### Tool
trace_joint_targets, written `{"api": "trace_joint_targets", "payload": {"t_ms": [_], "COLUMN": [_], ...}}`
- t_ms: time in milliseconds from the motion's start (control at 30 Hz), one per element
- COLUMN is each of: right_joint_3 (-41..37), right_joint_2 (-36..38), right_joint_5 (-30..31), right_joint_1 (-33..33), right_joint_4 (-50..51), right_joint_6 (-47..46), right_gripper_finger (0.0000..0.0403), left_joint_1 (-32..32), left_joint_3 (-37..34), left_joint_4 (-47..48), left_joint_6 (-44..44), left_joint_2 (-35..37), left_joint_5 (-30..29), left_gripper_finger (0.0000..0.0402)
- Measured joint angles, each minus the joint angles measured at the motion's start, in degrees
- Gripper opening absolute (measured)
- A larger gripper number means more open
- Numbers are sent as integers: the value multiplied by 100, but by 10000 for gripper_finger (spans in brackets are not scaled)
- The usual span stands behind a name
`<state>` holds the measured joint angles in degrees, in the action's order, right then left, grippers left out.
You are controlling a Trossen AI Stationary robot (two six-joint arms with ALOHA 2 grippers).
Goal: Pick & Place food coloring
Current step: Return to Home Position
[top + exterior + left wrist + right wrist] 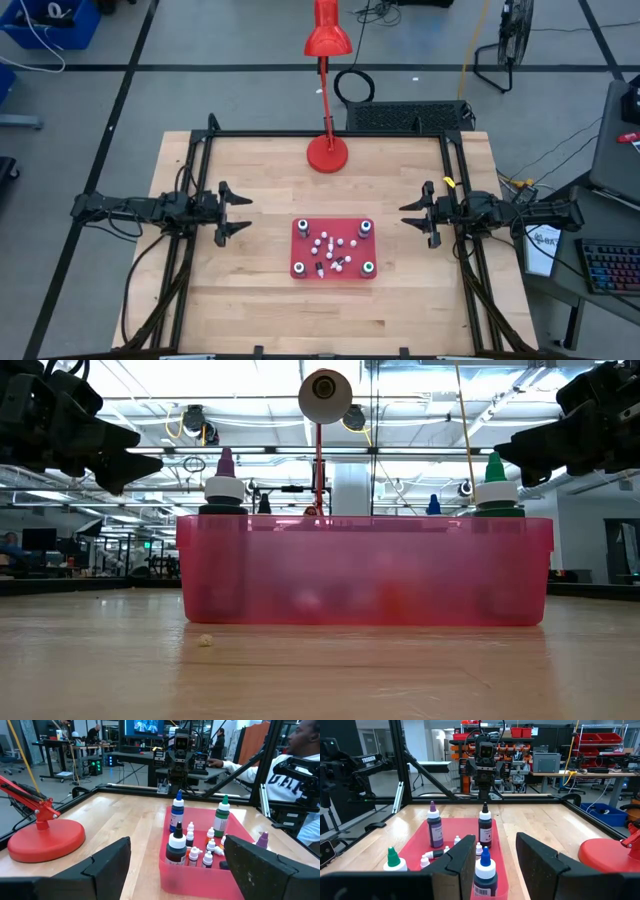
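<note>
Desk: pale wooden desk point(250, 290), seen from above, both arms low at its two sides.

Left end effector point(238, 213): above the bare wood well left of the bin, pointing toward it. Fingers spread wide, nothing between them. From its own wrist camera the two dark fingers point(107, 865) framed the bin from a distance.

Right end effector point(408, 215): above the wood to the right of the bin, apart from it and facing it. Jaws only partly open and empty.

Translucent pink plastic bin point(300, 270): sat flat on the desk about midway between the two end effectors, touched by neither. The level view showed its pink wall point(365, 570) resting on the wood.

Food coloring, all inside the bin:
- four larger dark-filled bottles point(366, 229), upright, one at each corner. Tips noted: purple point(432, 807), green point(393, 854), blue point(485, 856), black point(178, 827).
- small white food coloring bottles point(330, 250), clustered in the middle between the corner bottles; some upright, at least one lying on its side. Exact count not clear.

Red desk lamp point(327, 153): round base on the desk's far edge, behind the bin, well apart from it; shade point(327, 38) hanging beyond the desk.

A person in a white top point(295, 775) sat beyond the desk's right side.
</note>
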<state>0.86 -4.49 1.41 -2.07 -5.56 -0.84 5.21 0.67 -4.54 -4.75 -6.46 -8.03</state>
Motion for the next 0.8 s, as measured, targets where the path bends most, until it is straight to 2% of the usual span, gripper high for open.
{"api": "trace_joint_targets", "payload": {"t_ms": [267, 600, 800], "right_joint_3": [-1, 0, -1], "right_joint_2": [0, 0, 0], "right_joint_5": [0, 0, 0], "right_joint_1": [-2, -2, -2], "right_joint_4": [0, -2, -1], "right_joint_6": [0, 0, 0], "right_gripper_finger": [130, 130, 130], "left_joint_1": [0, 1, 0], "left_joint_3": [0, 0, 0], "left_joint_4": [0, 0, 0], "left_joint_6": [0, 2, 1], "left_joint_2": [-1, -2, -1], "left_joint_5": [0, -1, -1], "left_gripper_finger": [310, 323, 317]}}
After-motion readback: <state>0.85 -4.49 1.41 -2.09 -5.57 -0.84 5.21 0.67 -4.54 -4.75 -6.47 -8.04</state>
